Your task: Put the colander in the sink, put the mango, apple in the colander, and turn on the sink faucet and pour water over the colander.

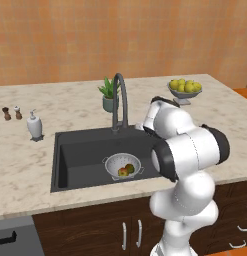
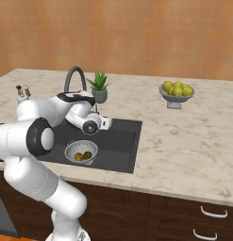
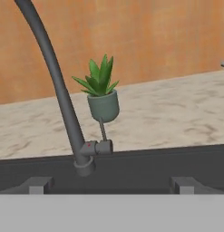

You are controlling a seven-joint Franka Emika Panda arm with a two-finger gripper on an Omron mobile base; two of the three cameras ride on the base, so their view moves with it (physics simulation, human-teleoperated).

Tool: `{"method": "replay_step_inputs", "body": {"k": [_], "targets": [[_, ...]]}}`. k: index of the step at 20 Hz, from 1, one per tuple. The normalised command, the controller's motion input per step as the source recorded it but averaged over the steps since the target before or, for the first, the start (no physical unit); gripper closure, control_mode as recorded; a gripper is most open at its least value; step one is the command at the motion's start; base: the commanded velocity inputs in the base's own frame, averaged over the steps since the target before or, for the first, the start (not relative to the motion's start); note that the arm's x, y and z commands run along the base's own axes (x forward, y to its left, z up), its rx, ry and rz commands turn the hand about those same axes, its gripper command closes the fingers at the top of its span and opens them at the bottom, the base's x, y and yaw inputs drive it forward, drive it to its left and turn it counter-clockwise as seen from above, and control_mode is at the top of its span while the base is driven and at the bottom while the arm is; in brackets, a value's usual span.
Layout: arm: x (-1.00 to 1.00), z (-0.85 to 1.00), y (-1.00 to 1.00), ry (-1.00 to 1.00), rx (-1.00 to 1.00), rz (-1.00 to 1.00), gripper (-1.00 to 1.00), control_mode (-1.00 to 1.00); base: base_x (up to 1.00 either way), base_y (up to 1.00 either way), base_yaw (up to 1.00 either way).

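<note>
The colander [image 1: 123,166] is sitting in the sink [image 1: 75,150] in front of the faucet [image 1: 119,100], holding mango [image 1: 129,168] and apple [image 1: 122,172]. The gripper [image 3: 111,185], fingers apart, is facing the faucet's handle; approaching off-line risks glancing past it.

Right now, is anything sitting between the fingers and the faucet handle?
Nothing visible. In the hand view the open fingers point across the back rim of the sink at the faucet and its small handle. The potted plant stands behind them on the counter, not in the path.
</note>
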Motion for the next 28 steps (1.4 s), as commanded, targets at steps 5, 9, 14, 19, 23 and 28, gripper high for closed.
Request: {"method": "replay_step_inputs", "body": {"k": [5,9,14,19,23,28], "targets": [[0.13,0.0,0.0,-0.13,0.07,0.02,-1.0,-1.0,0.0,0.0,0.0],[0.34,0.0,0.0,0.0,0.02,0.02,-1.0,-1.0,0.0,0.0,0.0],[0.27,0.0,0.1,0.0,0.0,0.03,-1.0,-1.0,0.0,0.0,0.0],[0.28,0.0,0.2,0.0,0.0,0.03,-1.0,-1.0,0.0,0.0,0.0],[0.26,0.0,0.13,0.0,0.0,0.01,-1.0,-1.0,0.0,0.0,0.0],[0.13,0.0,0.02,0.0,0.0,0.01,-1.0,-1.0,0.0,0.0,0.0]]}}
